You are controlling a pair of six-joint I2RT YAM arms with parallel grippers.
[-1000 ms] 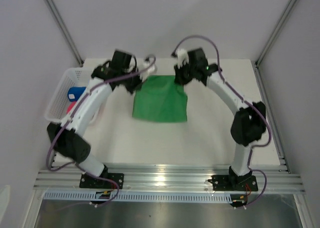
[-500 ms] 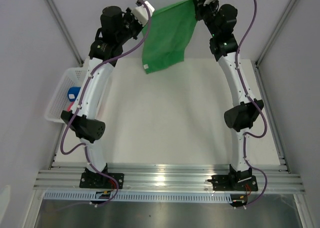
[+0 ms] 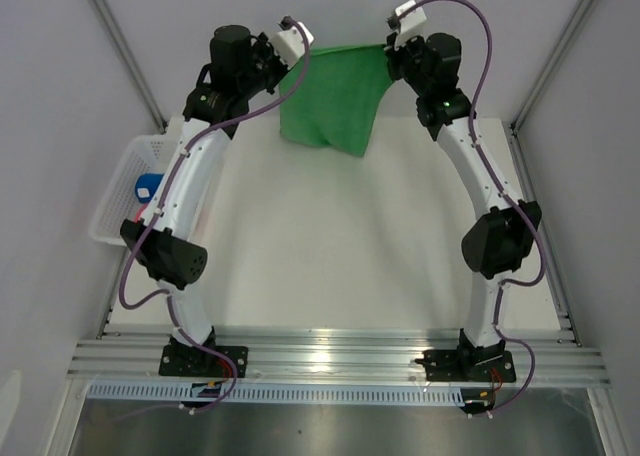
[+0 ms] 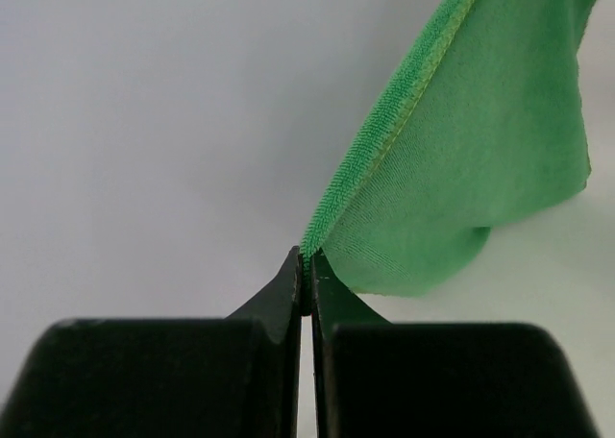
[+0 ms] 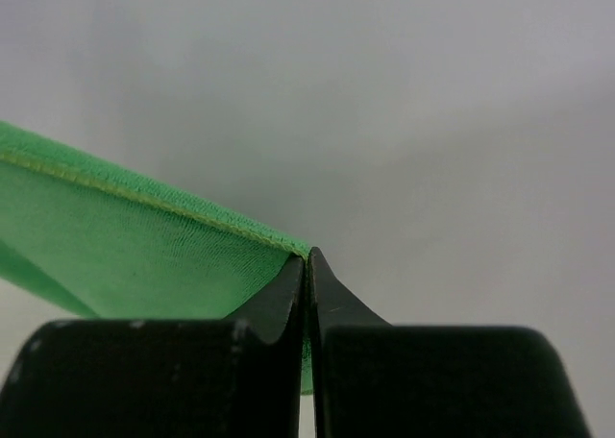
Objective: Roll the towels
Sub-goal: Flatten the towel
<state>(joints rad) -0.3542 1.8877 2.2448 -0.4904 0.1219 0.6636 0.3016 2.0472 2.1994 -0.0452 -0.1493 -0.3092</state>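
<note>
Grip margin is the main finding: my left gripper (image 3: 303,52) and my right gripper (image 3: 390,44) are each clamped tight on one top corner of the green towel (image 3: 335,101). Both wrist views show only the stitched hem caught at the very fingertips. The towel hangs in the air over the far end of the table (image 3: 330,266), spread between the two claws, its lower edge bunched and uneven. Risk one: a corner could pull free if either arm draws the top edge too taut or moves sharply, dropping that side into a heap. Risk two: lowered as it hangs, the bunched lower edge could land folded under, leaving creases that spoil a clean roll. Risk three: an uneven descent of the two arms would lay the cloth askew on the table. The blue towel (image 3: 151,186) and the pink-red towel (image 3: 141,214) lie in the white basket (image 3: 122,176) at the left edge, already rolled.
</note>
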